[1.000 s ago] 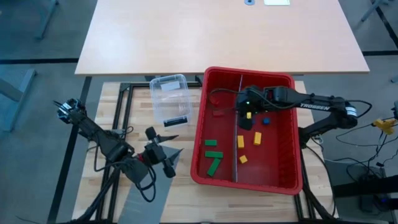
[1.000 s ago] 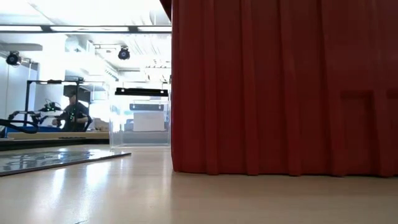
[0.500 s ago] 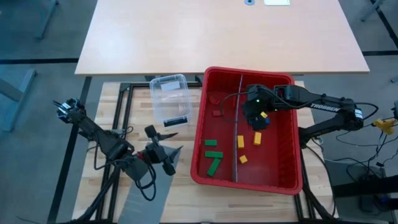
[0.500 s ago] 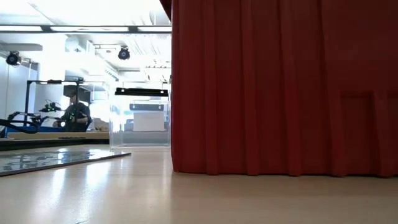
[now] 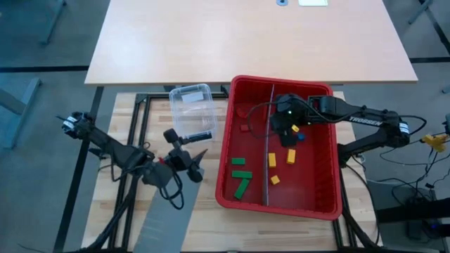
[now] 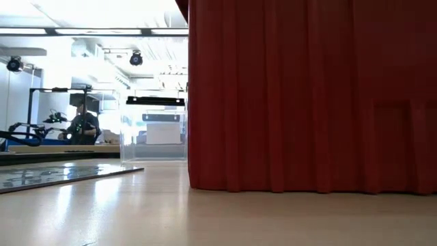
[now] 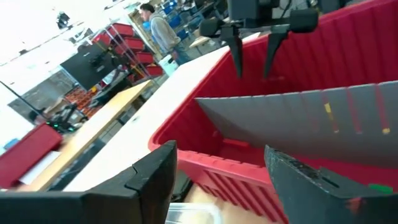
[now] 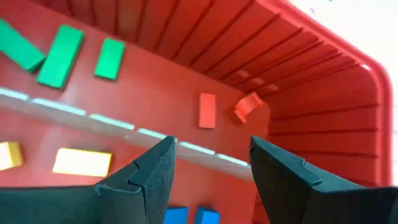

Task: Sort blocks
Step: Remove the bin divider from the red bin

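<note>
A red bin (image 5: 327, 204) sits at the table's 3 o'clock side in the high view, split by a grey divider (image 5: 269, 147) running from 12 to 6 o'clock. The right gripper (image 5: 281, 126) hangs inside the bin at its 12 o'clock end, just on the 3 o'clock side of the divider, fingers (image 8: 149, 180) spread apart with nothing between them. Below it in the right wrist view lie two blue blocks (image 8: 193, 216) and yellow blocks (image 8: 82, 162); across the divider lie two red blocks (image 8: 208, 111) and three green blocks (image 8: 60, 55).

From above, the yellow blocks (image 5: 290, 156) and blue blocks (image 5: 301, 137) lie in the 3 o'clock compartment, the green blocks (image 5: 241, 173) at the 6 o'clock end of the 9 o'clock compartment and the red blocks (image 5: 245, 128) toward its 12 o'clock end.

The left gripper (image 5: 191, 163) moves toward 12 o'clock outside the bin at its 9 o'clock side, released and empty, above a grey panel (image 5: 163, 225). A clear tub (image 5: 191, 111) stands at 12 o'clock from it.
</note>
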You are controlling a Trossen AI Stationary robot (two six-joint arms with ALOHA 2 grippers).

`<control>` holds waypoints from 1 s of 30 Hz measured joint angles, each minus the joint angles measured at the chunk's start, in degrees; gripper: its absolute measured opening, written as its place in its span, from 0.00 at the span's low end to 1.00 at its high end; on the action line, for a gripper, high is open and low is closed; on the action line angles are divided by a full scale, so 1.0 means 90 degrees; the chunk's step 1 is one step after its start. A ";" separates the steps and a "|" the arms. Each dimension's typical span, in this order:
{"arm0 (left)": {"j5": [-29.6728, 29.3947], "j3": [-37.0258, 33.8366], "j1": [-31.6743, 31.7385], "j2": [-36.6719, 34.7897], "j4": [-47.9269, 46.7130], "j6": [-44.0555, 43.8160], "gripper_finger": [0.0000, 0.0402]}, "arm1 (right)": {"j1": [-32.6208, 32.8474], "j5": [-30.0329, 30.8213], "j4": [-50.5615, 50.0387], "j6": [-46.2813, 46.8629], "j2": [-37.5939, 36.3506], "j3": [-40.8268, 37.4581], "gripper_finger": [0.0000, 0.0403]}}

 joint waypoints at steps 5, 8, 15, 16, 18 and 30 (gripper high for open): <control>0.0282 0.0000 0.0336 -0.0226 0.0056 0.0134 0.55 | -0.0153 0.0124 0.0212 0.0148 -0.0007 0.0000 0.46; 0.0929 0.0000 0.0662 -0.0394 0.0171 0.0036 0.53 | -0.0245 0.0122 0.0278 0.0706 -0.0004 0.0000 0.46; 0.2688 0.0000 0.1702 -0.0819 0.0263 -0.1260 0.50 | -0.0441 0.0124 0.0655 0.3609 -0.0079 0.0000 0.46; 0.2888 0.0000 0.1808 -0.0881 0.0263 -0.1379 0.50 | -0.0443 0.0128 0.0697 0.3999 -0.0110 0.0000 0.46; 0.3147 0.0000 0.1963 -0.1022 0.0261 -0.1583 0.49 | -0.0452 0.0137 0.0820 0.4894 -0.0153 0.0000 0.46; 0.3720 0.0000 0.2155 -0.2122 -0.0717 -0.2620 0.53 | -0.0254 -0.0773 0.0893 0.8246 0.0158 0.0000 0.46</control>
